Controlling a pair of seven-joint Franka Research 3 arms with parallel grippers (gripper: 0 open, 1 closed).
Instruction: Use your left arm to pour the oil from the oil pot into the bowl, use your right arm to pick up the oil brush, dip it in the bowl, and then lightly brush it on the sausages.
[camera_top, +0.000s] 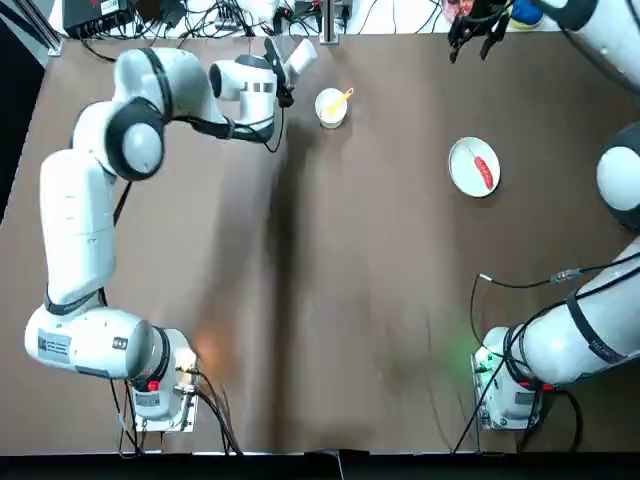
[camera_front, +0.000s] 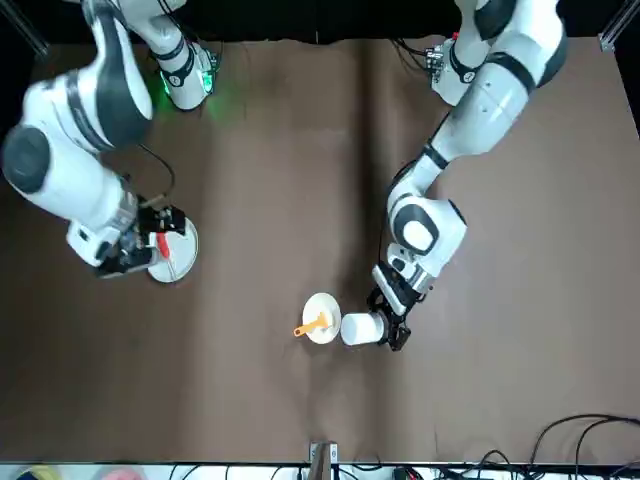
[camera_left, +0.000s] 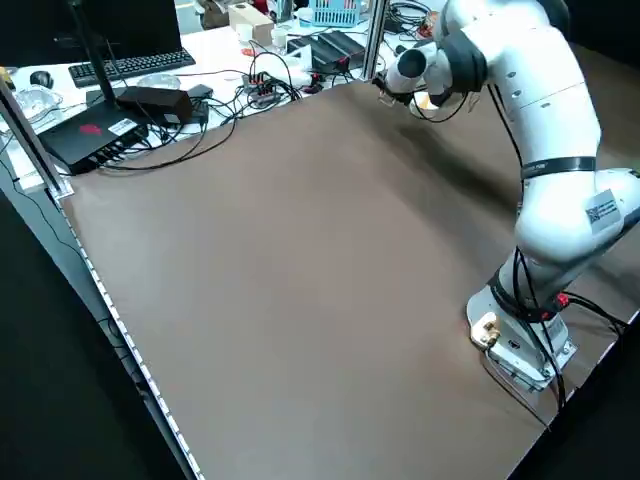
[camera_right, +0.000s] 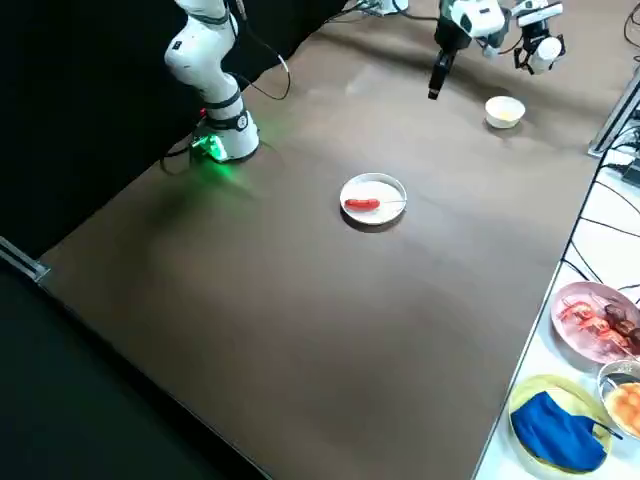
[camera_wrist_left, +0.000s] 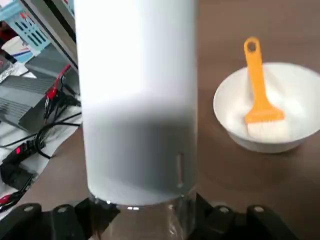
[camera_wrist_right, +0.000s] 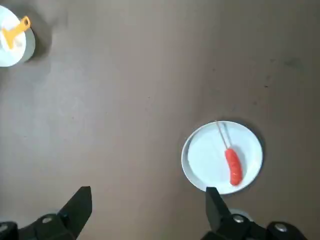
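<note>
My left gripper (camera_front: 385, 325) clamps the oil pot (camera_front: 360, 328) tilted sideways just beside the bowl (camera_front: 321, 318); oil brush (camera_front: 312, 325) rests inside. Right gripper (camera_wrist_right: 147, 212) spread, above plate (camera_wrist_right: 200, 160).

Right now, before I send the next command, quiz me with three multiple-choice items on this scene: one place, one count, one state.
1. Where is the oil brush?
A. on the plate
B. in the bowl
C. on the table

2. How many sausages lie on the plate?
A. one
B. two
C. three

3. How is the right gripper?
A. shut on the brush
B. shut on the sausage
C. open, holding nothing

Key: B, the yellow handle leans on the bowl's rim; A, a single red sausage shows; C, its fingers stand apart above the table.
</note>
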